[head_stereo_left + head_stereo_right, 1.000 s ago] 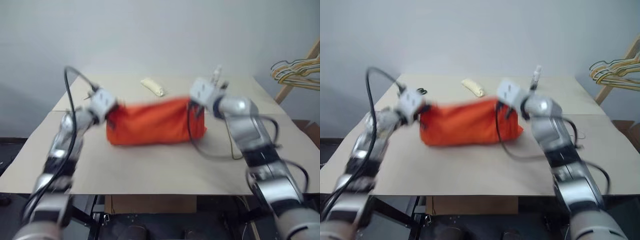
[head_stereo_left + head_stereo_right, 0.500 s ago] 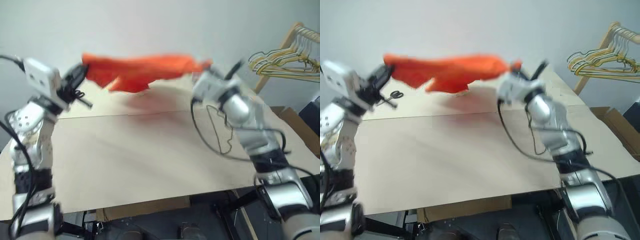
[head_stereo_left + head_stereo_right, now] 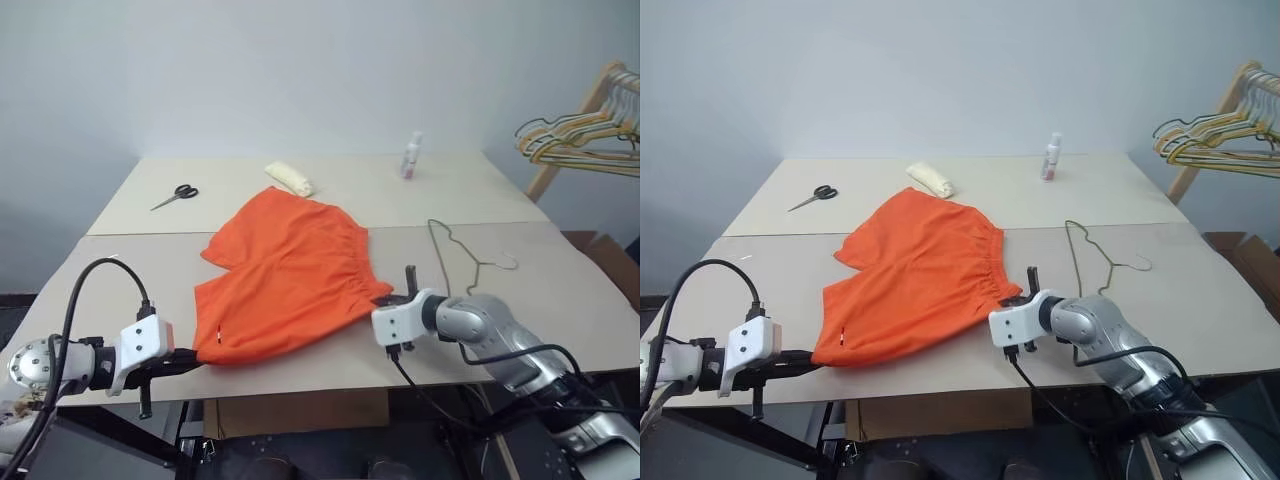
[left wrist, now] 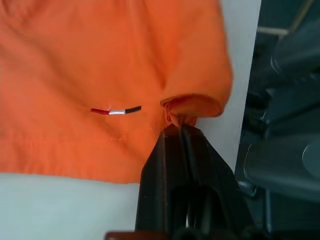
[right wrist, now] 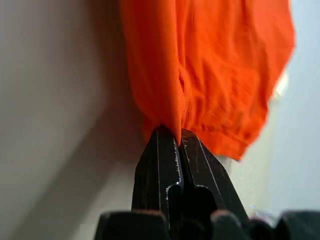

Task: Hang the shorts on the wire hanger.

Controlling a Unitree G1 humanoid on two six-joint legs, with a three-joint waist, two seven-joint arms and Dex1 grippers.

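No writing can be read; the shorts (image 3: 285,275) carry only a small red-white-dark mark near the hem beside the left end effector (image 4: 181,131). They lie flat on the counter (image 3: 520,300), long axis running diagonally from that end effector, clamped on a hem corner, to the right end effector (image 5: 177,137), pinched shut on the waistband. The wire hanger (image 3: 465,255) lies just beyond the right end effector, hook away from the shorts; scissors (image 3: 175,196), a bottle (image 3: 410,155) and a cloth roll (image 3: 290,178) sit farther off.

I saw a plain pale wall (image 3: 300,70) behind a beige table (image 3: 300,345). At the right stood a wooden rack (image 3: 575,135) with bunched hangers (image 3: 575,140). The light was even.
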